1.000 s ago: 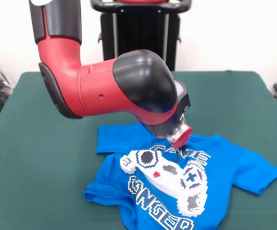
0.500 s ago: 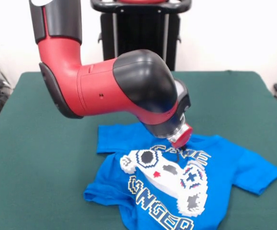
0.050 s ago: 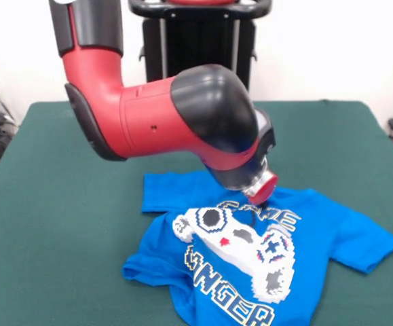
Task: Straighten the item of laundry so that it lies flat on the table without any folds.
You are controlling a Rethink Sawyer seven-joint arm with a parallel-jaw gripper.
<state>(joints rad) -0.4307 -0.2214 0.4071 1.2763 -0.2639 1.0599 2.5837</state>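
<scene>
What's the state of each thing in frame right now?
shirt: print side up, mostly spread, lower left edge bunched, bottom hem out of frame.
gripper: low over the shirt's collar area, fingers not visible.
arm: bent, reaching down over the shirt.
table: green cloth, shirt lying on it.

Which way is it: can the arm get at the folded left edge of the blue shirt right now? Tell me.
Probably yes. The arm hangs just over the shirt, and the bunched edge lies bare on the table with nothing between them.
</scene>
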